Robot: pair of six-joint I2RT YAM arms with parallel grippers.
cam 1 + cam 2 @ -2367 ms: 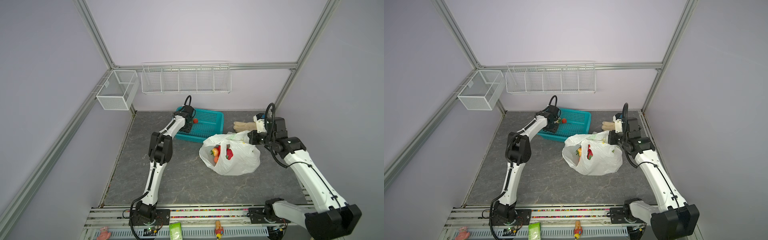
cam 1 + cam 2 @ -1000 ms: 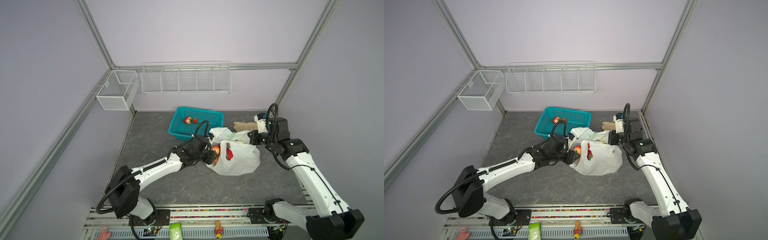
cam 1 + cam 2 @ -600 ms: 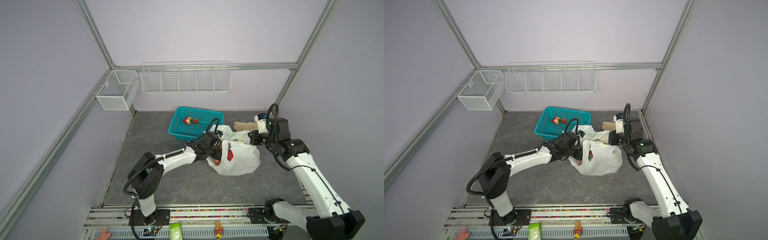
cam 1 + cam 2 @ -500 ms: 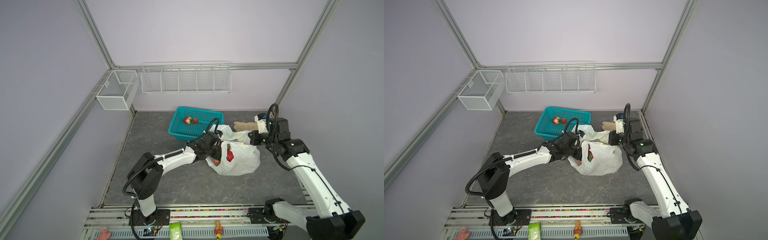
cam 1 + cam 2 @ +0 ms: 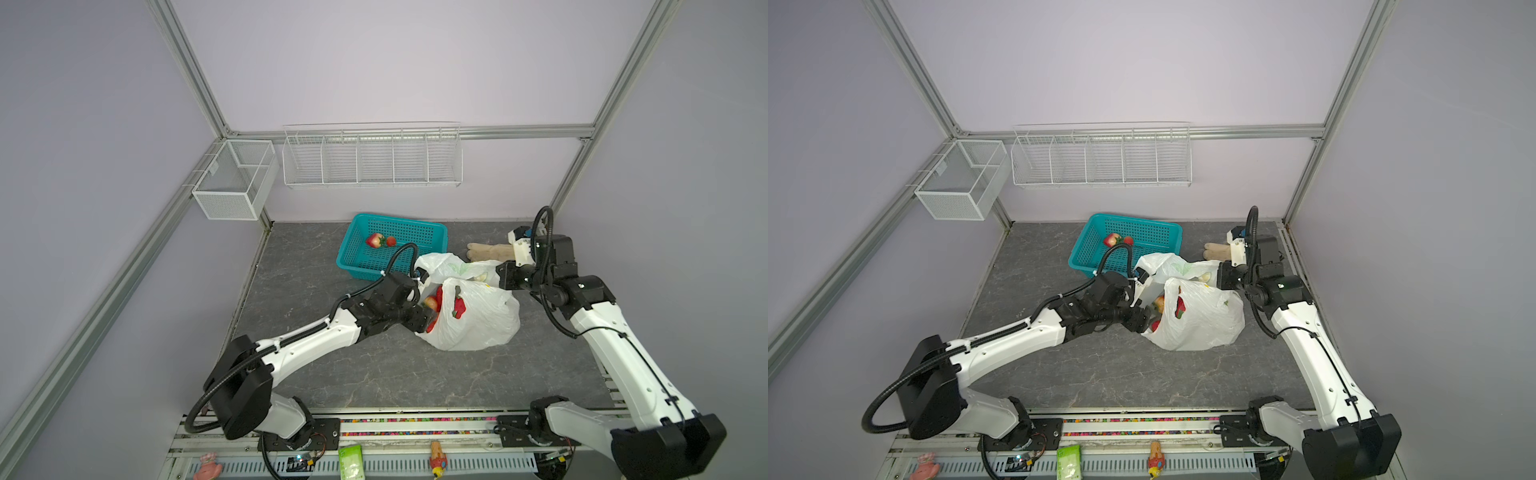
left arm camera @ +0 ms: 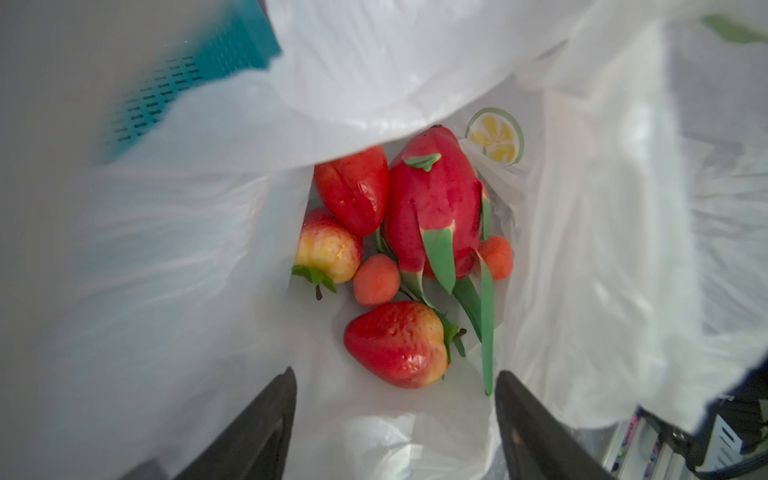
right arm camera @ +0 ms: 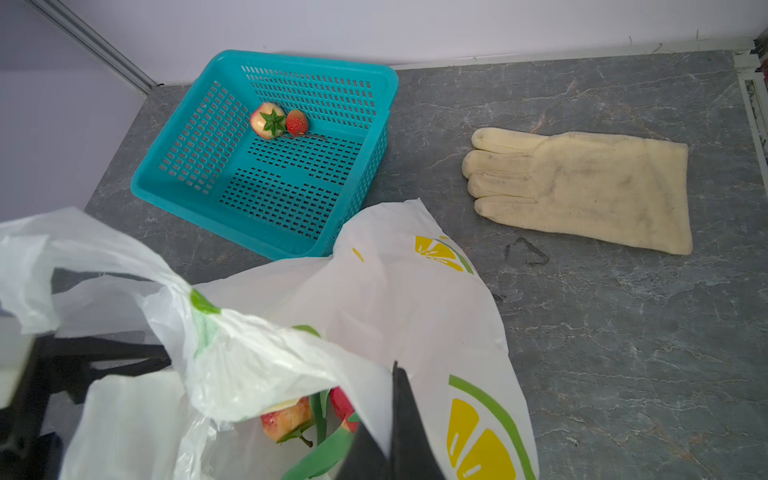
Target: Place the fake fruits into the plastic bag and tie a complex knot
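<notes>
**Bag-filling stage.** The left gripper (image 6: 395, 388) is shown at the mouth of the plastic bag (image 5: 478, 320), its jaws spread wide with nothing between them. The right gripper (image 7: 395, 395) is seen pinched shut on the bag's upper edge. The bag lies on the table (image 5: 332, 365) just beside the teal basket (image 7: 266, 239). Most fake fruits (image 6: 432, 208) are gathered inside the bag, while two strawberries (image 7: 274, 121) are seen in the basket.
</notes>
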